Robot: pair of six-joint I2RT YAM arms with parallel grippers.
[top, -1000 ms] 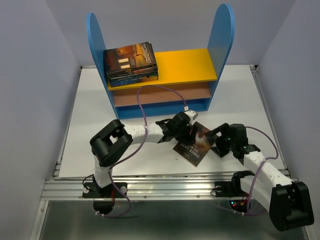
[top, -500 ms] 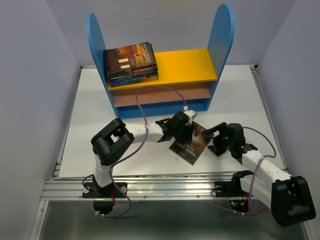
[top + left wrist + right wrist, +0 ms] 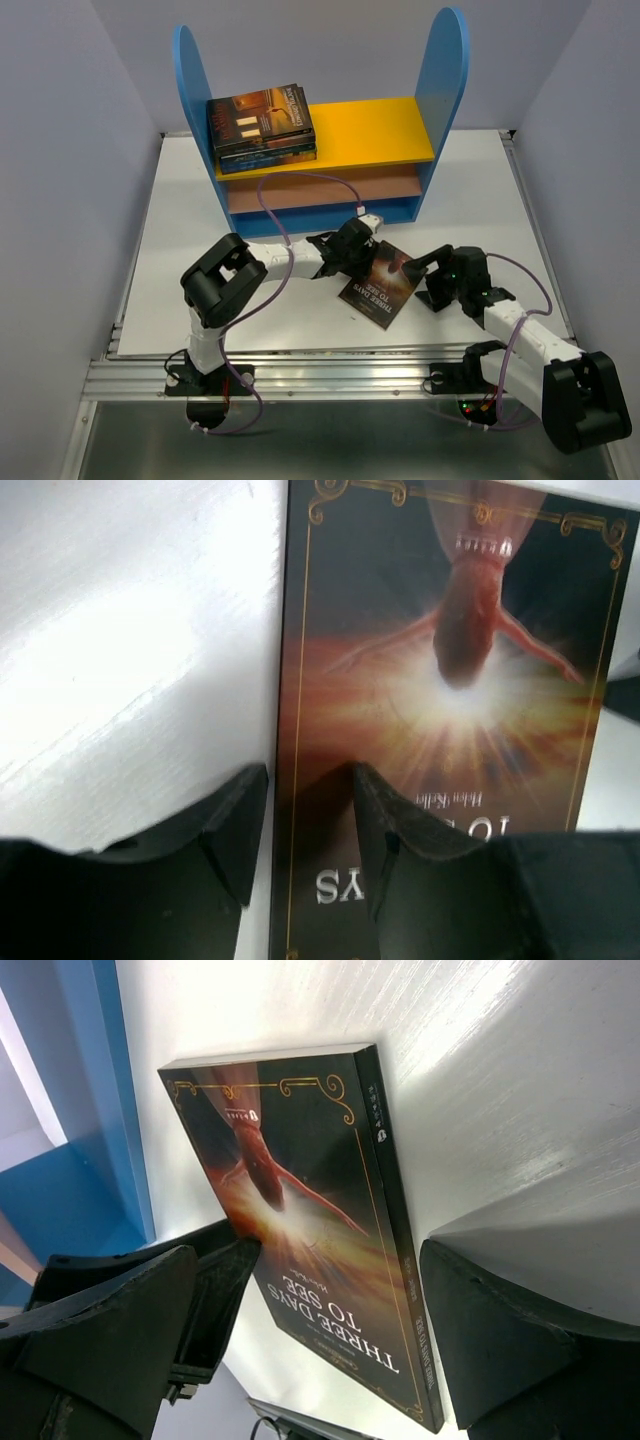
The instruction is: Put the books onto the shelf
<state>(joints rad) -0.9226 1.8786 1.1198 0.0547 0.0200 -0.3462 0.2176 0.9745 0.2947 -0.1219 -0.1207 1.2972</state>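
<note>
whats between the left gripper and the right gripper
A thin dark paperback with a glowing orange cover, between the left gripper and right gripper; the top view shows it best.

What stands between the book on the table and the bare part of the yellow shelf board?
Nothing solid: the book lies just before the shelf, its yellow board bare right of the stacked books. Only the left arm's cable loops between.
</note>
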